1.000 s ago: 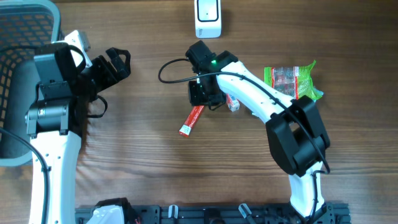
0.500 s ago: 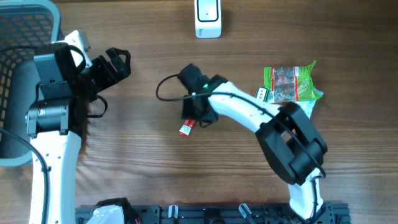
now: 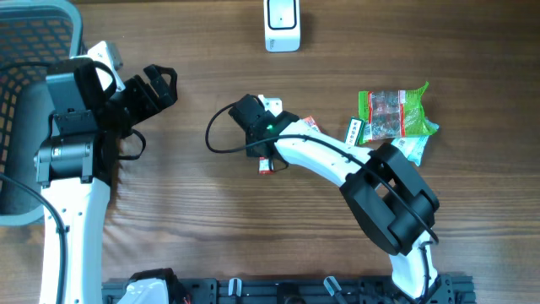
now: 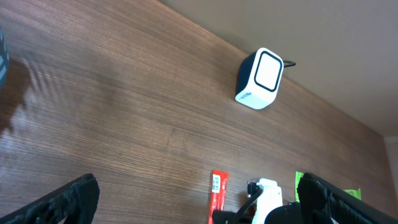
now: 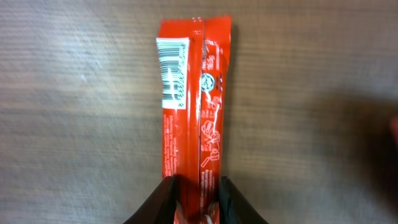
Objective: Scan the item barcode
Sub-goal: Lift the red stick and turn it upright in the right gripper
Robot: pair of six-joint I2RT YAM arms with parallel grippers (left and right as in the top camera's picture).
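Between the right claw (image 5: 195,186) fingers (image 5: 163,202): red pack (image 5: 196,106), just off the bench (image 5: 323,93), barcode (image 5: 172,70) face up at the end away from the claw. Claw narrow, pinching the pack's near end. Just lifted. Scanner (image 3: 283,25) sits well beyond the claw, so carry and scan both remain. Left claw (image 3: 162,86) wide, empty, well off to the side.
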